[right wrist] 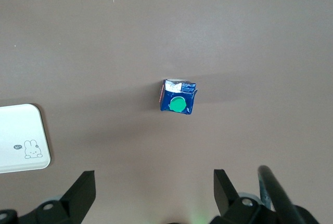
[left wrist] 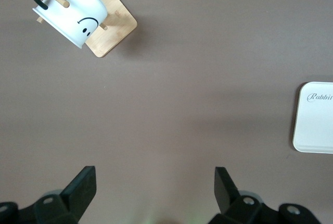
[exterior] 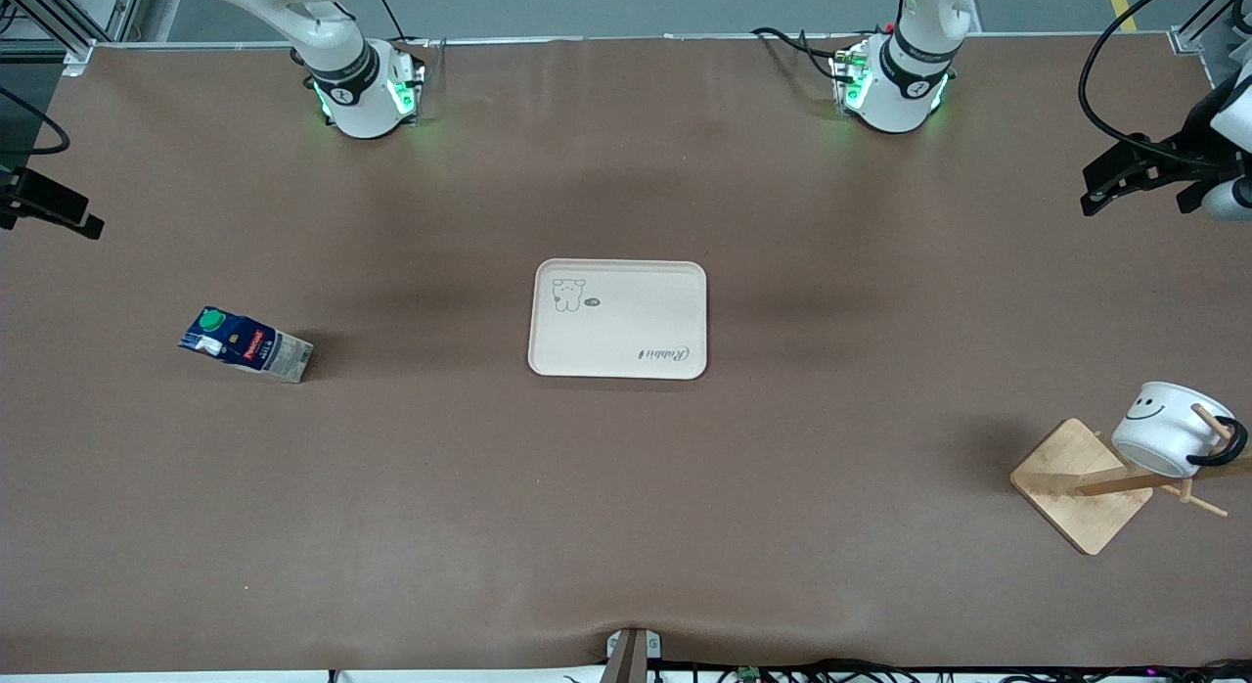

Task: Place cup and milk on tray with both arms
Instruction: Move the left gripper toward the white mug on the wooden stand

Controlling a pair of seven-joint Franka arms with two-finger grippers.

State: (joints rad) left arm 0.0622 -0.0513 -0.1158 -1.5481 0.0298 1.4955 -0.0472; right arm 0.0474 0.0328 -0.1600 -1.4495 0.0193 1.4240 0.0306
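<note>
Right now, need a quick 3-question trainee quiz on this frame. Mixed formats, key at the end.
1. True or false: the cup stands on the tray.
2. Multiple choice: the milk is (A) on the tray, (B) on the table toward the right arm's end, (C) held by a gripper.
3. Fill in: the cup hangs by its handle on a wooden ____.

Key
1. False. It hangs on the rack toward the left arm's end; the tray is bare.
2. B.
3. Rack.

For reference, the left gripper and right gripper are both open, holding nothing.
</note>
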